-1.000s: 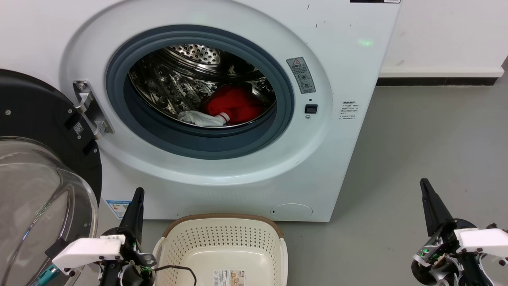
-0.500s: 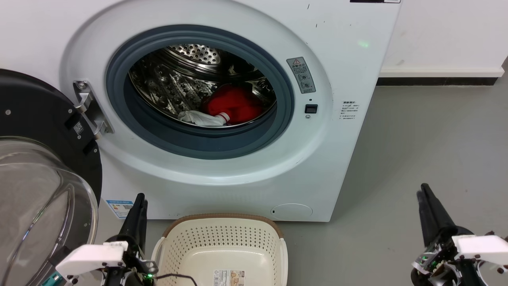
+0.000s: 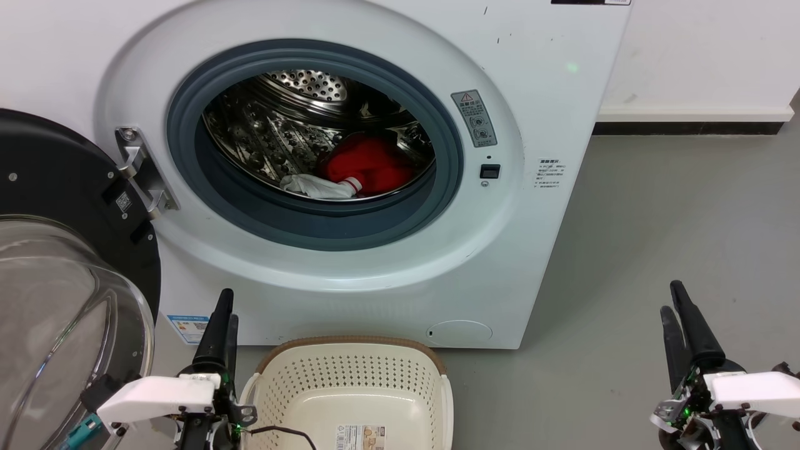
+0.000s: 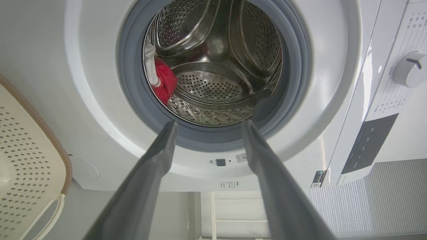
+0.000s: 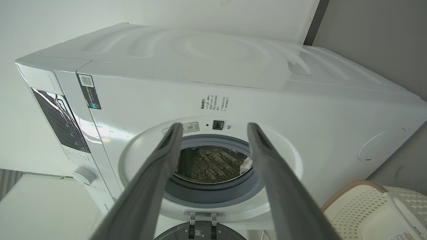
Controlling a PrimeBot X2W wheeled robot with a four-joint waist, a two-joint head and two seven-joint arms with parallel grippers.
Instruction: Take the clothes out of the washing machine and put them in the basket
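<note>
Jaws apart; open door [image 3: 56,169] beside L gripper [image 3: 229,306]

The left tool [image 3: 229,306] and right tool [image 3: 670,297] have long dark tapering fingers [image 3: 212,344] and white angular housings [image 3: 156,394].

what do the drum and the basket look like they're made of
Drum: shiny perforated metal, probably stainless steel, since it mirrors the light. Basket: matte cream plastic, judging by its moulded holes; its brown rim looks woven, though it may be plastic too.
</note>
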